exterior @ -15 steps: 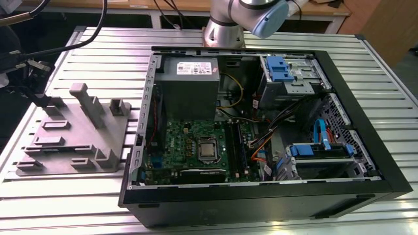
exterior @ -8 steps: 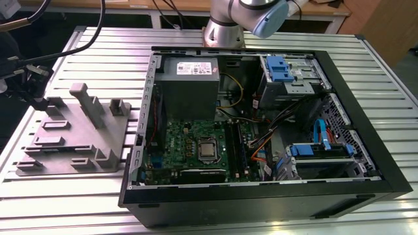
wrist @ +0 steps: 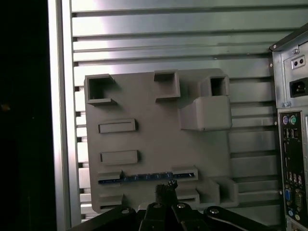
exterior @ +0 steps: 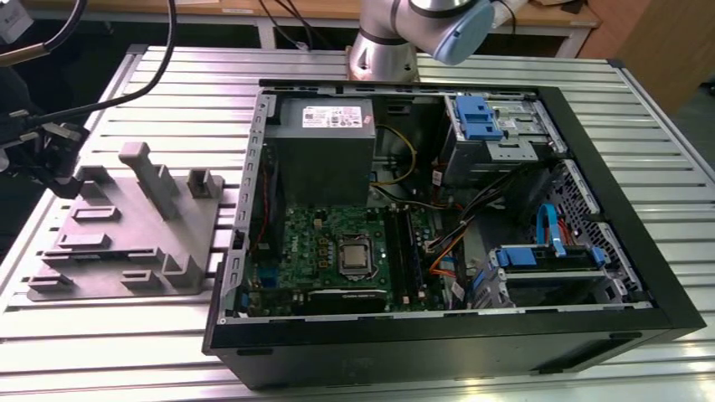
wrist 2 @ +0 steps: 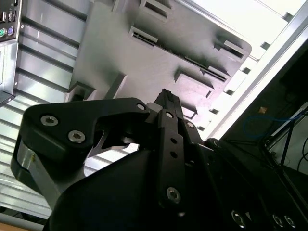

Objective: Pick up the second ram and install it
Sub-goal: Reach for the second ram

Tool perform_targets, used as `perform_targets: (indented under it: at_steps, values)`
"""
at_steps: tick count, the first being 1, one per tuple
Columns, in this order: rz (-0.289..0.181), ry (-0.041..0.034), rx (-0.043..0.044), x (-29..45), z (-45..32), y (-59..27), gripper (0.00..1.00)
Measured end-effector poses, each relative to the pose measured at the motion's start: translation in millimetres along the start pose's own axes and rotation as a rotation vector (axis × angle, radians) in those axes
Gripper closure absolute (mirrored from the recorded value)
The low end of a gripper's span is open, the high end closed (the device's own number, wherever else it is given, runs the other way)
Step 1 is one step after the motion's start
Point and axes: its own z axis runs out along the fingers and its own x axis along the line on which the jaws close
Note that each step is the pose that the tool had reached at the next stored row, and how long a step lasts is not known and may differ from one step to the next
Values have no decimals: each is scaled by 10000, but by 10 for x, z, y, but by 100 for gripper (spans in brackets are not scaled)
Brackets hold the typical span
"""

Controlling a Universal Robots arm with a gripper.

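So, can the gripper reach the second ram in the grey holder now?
Probably yes: the second ram sits exposed in a slot of the grey holder, nothing lies over it, and the gripper hovers close by.

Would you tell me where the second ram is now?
In the first wrist view, the second ram lies in a slot of the grey holder, close to the gripper.
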Motion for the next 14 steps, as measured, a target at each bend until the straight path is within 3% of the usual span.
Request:
perform_targets:
  at_steps: [14]
  values:
    - [0,0,0,22,89,-92,90]
